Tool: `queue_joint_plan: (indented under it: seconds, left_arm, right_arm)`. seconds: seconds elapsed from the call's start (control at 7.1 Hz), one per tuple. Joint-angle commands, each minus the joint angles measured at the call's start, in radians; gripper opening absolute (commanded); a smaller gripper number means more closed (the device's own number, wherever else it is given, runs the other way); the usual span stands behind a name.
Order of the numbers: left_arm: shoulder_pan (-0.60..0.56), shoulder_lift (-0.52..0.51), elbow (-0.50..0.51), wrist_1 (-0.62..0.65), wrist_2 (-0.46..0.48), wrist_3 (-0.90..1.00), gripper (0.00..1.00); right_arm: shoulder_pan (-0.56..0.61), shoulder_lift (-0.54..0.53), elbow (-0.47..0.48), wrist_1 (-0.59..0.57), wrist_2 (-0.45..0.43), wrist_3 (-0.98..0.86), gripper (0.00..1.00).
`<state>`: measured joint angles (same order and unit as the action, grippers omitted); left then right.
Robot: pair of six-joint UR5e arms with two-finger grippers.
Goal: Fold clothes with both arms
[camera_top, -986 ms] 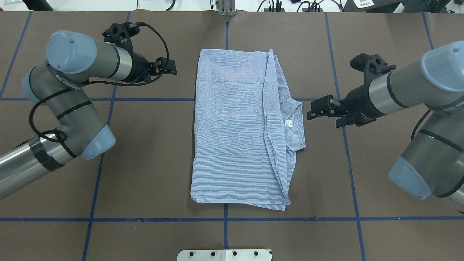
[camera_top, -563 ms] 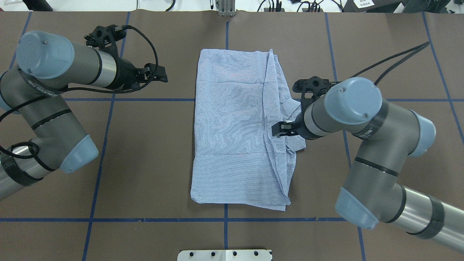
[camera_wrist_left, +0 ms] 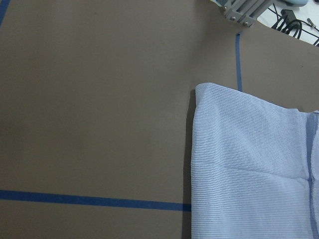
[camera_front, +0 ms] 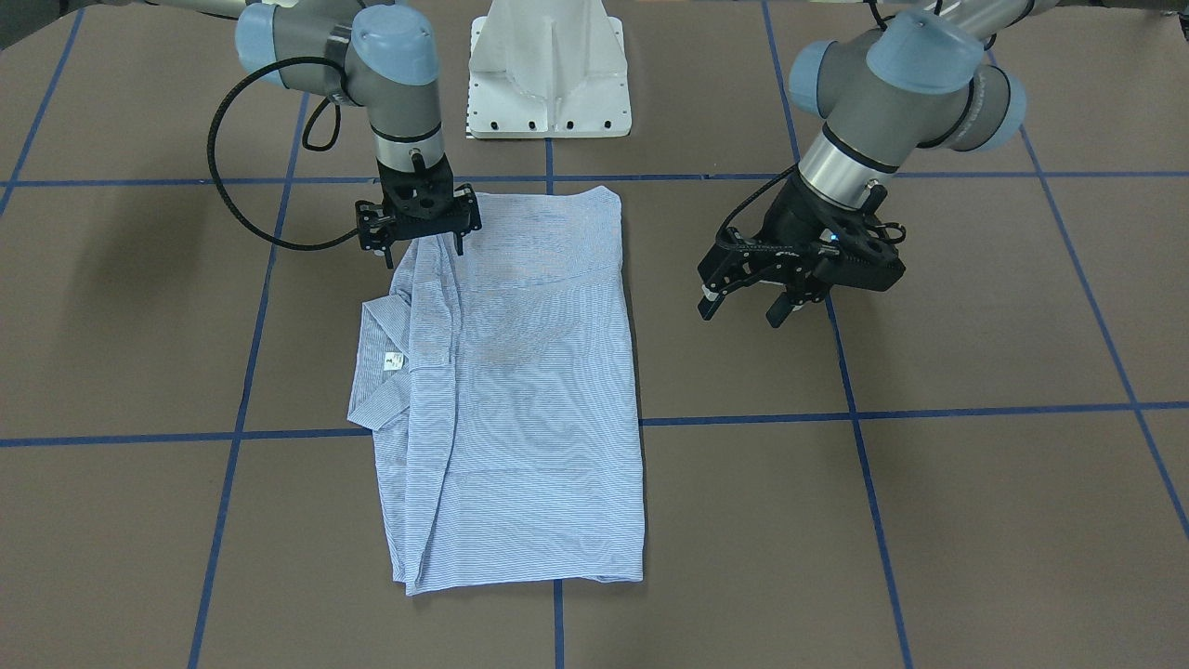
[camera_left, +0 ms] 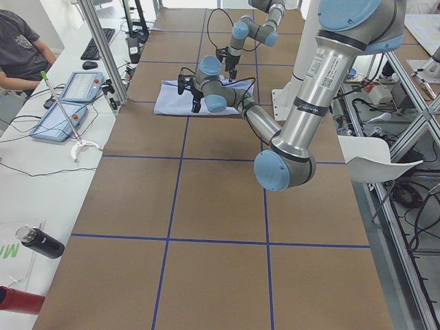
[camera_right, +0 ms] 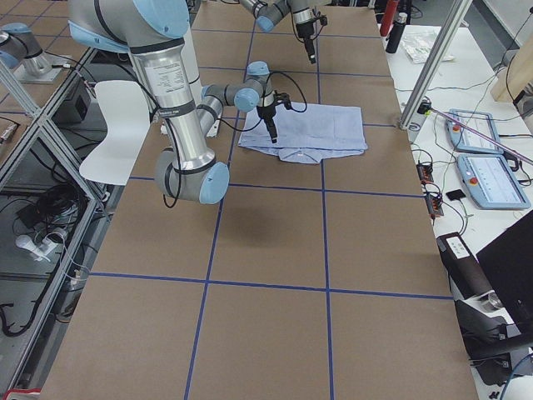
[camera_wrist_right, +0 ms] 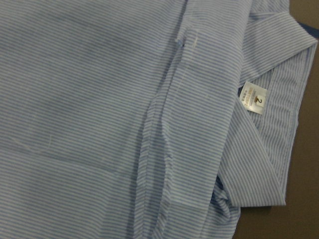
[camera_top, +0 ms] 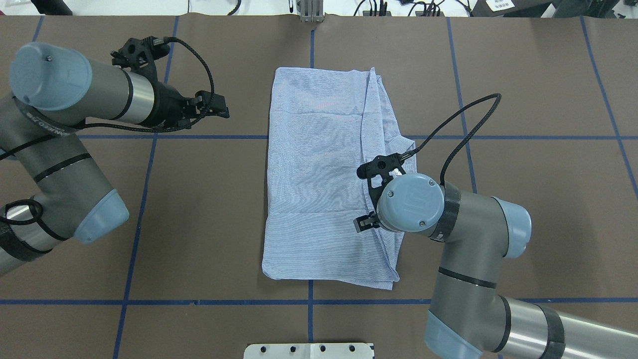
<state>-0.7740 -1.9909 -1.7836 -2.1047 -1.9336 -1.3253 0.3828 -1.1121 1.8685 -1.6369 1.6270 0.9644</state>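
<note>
Blue-striped shirt point(camera_top: 319, 174) lies folded on the desk point(camera_top: 199, 224). My right claw point(camera_front: 423, 253) hangs spread over its layered edge. My left claw point(camera_front: 740, 314), also spread, hovers beside it, apart from the cloth.

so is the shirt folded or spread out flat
Folded: the striped shirt lies as a narrow rectangle, no sleeves showing, one layer lapped along a long side, the collar and neck label poking out there.
</note>
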Motion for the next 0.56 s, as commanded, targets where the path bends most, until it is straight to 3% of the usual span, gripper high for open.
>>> queue_joint_plan:
  seconds: [0.0,0.42]
  left_arm:
    - [0.005,0.006,0.000,0.000,-0.001,-0.006,1.00]
    - [0.009,0.003,0.009,0.000,-0.002,-0.009,1.00]
  right_arm:
    - [-0.031,-0.003,-0.017,-0.018,0.001,-0.007,1.00]
    - [-0.032,-0.006,-0.040,-0.031,-0.006,-0.007,1.00]
